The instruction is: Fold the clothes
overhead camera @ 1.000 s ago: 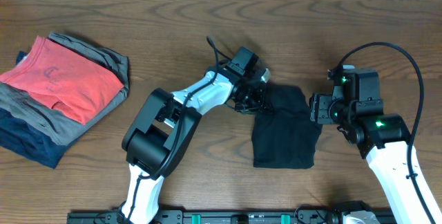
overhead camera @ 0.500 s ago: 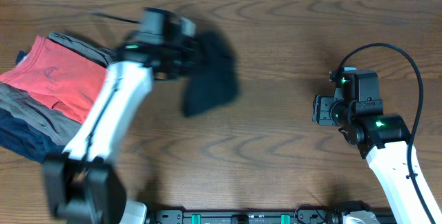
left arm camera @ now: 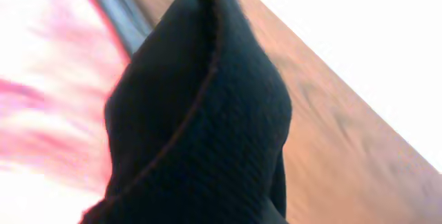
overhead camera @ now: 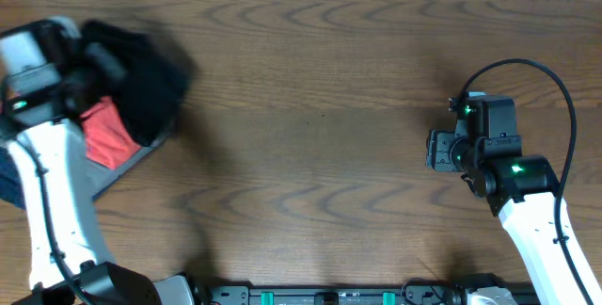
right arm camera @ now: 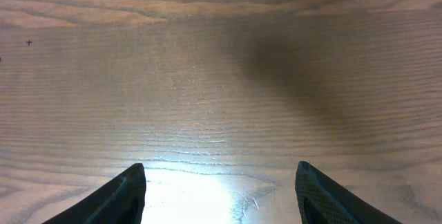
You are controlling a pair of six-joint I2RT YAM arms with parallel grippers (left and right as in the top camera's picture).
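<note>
Right end effector [right arm camera: 219, 165]: fingers stood wide apart; nothing lay between them; only bare wood showed below.
Right arm: sat at the right side of the tabletop [overhead camera: 310, 107]; well apart from all cloth.
Grey garment [overhead camera: 141, 150]: lay folded at the left edge; formed a middle layer of the pile.
Coral-red garment [overhead camera: 108, 136]: lay on the grey one; partly covered from above by dark cloth.
Black shirt [overhead camera: 141, 79]: was bunched at the far left, over the far part of the pile; blurred in the overhead view; filled the middle of the left wrist view, with a stitched seam running across the fabric.
Left end effector [overhead camera: 94, 72]: was at the shirt, over the pile; nearly closed, gripping the shirt.
</note>
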